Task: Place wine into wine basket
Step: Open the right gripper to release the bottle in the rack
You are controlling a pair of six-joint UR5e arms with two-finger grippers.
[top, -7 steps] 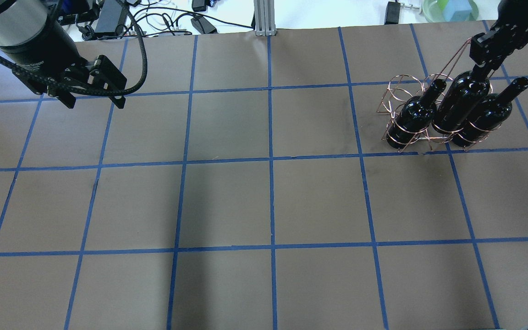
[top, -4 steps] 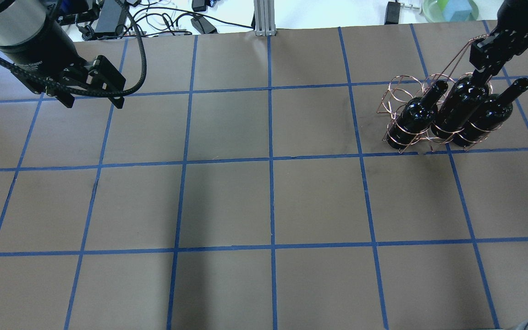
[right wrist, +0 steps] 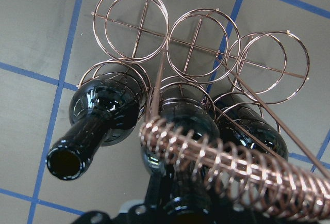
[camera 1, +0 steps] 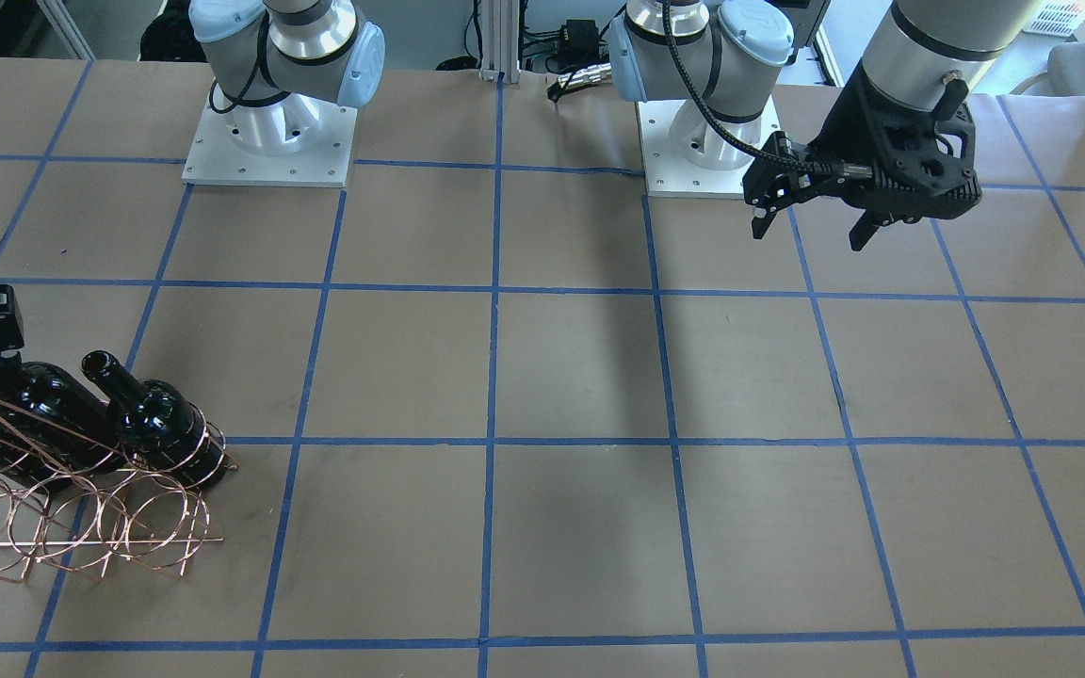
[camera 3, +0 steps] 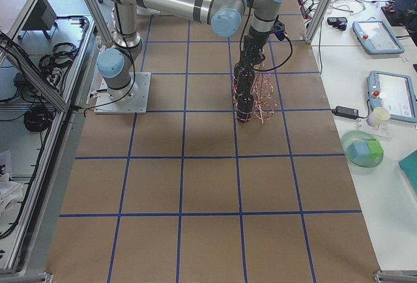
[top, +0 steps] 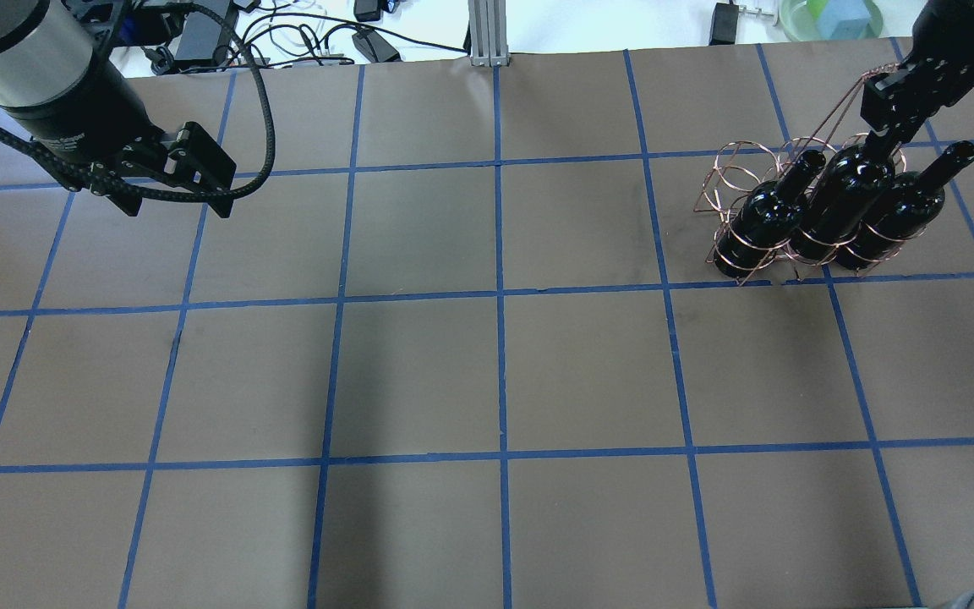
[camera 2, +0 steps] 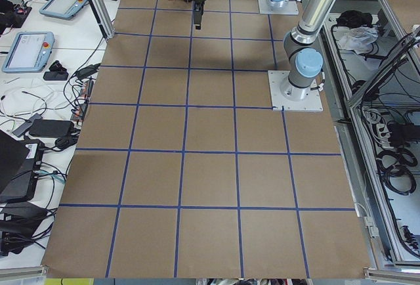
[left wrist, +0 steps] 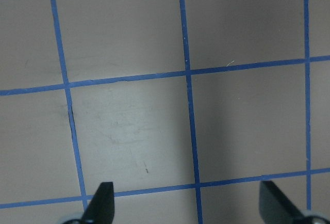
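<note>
The copper wire wine basket (top: 728, 178) stands at the table's far right, with three near-black wine bottles upright in its near row of loops. My right gripper (top: 889, 127) is shut on the neck of the middle bottle (top: 842, 203), which sits low in its loop. The other two bottles (top: 762, 220) (top: 901, 211) flank it. In the right wrist view the middle bottle (right wrist: 180, 126) is below the basket's coiled handle (right wrist: 232, 175), and the far loops (right wrist: 131, 20) are empty. My left gripper (top: 174, 203) is open and empty above the table's far left, its fingertips (left wrist: 100, 206) showing over bare paper.
Brown paper with blue tape grid covers the table (top: 495, 372). Cables and power bricks (top: 199, 34), an aluminium post (top: 483, 34) and a green bowl (top: 829, 17) lie beyond the far edge. The arm bases (camera 1: 269, 141) (camera 1: 707, 151) stand on the robot's side.
My right gripper has lowered the middle bottle deeper into its basket loop. My left arm has drifted slightly toward the robot's side.
</note>
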